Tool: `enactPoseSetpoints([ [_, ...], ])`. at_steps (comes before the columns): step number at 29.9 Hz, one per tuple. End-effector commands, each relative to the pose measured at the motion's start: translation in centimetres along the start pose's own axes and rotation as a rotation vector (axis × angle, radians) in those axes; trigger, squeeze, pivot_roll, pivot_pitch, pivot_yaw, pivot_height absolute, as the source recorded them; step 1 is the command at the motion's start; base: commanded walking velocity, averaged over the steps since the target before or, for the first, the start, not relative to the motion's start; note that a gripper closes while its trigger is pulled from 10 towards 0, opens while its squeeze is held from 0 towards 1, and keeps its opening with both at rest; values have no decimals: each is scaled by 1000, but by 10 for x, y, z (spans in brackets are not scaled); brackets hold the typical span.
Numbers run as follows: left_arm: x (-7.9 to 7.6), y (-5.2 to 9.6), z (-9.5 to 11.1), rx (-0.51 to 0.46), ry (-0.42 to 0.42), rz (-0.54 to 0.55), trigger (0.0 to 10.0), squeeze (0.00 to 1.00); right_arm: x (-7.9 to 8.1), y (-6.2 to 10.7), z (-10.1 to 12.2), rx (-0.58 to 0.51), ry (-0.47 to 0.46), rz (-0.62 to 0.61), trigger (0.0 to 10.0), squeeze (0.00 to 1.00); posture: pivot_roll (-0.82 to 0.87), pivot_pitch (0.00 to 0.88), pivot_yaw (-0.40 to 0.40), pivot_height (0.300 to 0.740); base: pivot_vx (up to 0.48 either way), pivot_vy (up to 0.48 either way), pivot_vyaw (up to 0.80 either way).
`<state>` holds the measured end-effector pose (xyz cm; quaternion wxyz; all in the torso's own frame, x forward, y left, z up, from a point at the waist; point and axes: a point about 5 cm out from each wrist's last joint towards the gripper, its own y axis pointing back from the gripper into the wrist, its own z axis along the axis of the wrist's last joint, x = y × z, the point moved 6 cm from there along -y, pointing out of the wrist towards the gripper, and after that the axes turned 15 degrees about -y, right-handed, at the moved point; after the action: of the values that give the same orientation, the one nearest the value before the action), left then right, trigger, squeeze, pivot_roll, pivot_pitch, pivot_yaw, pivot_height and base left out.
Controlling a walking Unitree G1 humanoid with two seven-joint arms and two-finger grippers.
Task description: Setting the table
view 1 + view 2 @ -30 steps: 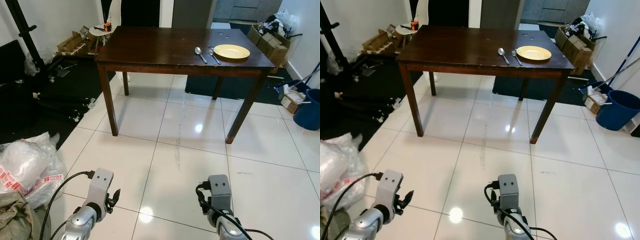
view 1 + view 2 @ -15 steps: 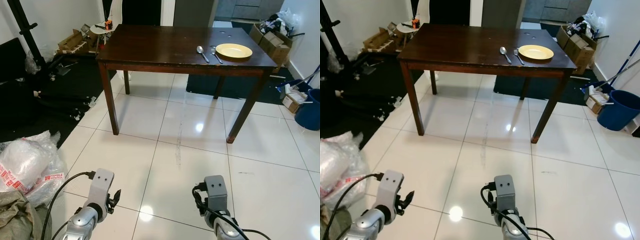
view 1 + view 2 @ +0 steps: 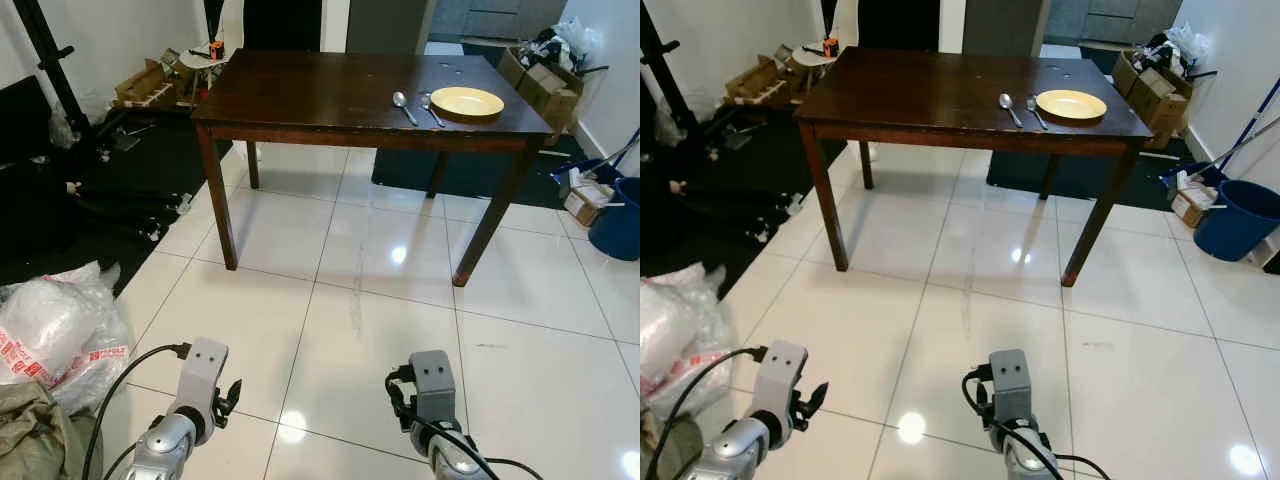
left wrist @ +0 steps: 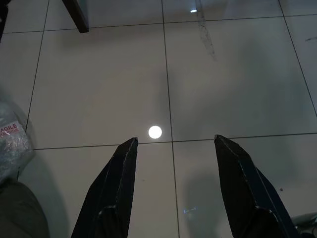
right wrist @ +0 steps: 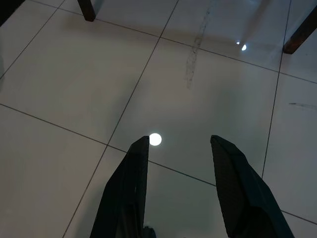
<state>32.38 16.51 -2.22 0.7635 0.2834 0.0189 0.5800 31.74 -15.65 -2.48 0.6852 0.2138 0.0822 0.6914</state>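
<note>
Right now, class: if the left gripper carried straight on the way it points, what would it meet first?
Most likely the white tiled floor: the open left gripper aims down at bare tile, short of the table leg.

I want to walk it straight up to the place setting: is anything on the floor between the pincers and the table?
Nothing visible. Bare white tiles run from the left pincer and right pincer to the table, where the plate, fork and spoon lie.

Yellow plate (image 3: pixel 465 101), dark brown table (image 3: pixel 310 90)
</note>
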Motion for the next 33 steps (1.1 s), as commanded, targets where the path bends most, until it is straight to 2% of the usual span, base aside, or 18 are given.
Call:
enactPoseSetpoints([
  [1, -4, 3, -13, 43, 0, -13, 10000, 0, 2, 1, -3, 9, 0, 4, 10000, 0, -18, 31, 71, 740, 0, 0, 0],
  [33, -5, 2, -14, 43, -18, -22, 10000, 0, 2, 0, -2, 7, 4, 8, 10000, 0, -22, 9, 74, 740, 0, 0, 0],
])
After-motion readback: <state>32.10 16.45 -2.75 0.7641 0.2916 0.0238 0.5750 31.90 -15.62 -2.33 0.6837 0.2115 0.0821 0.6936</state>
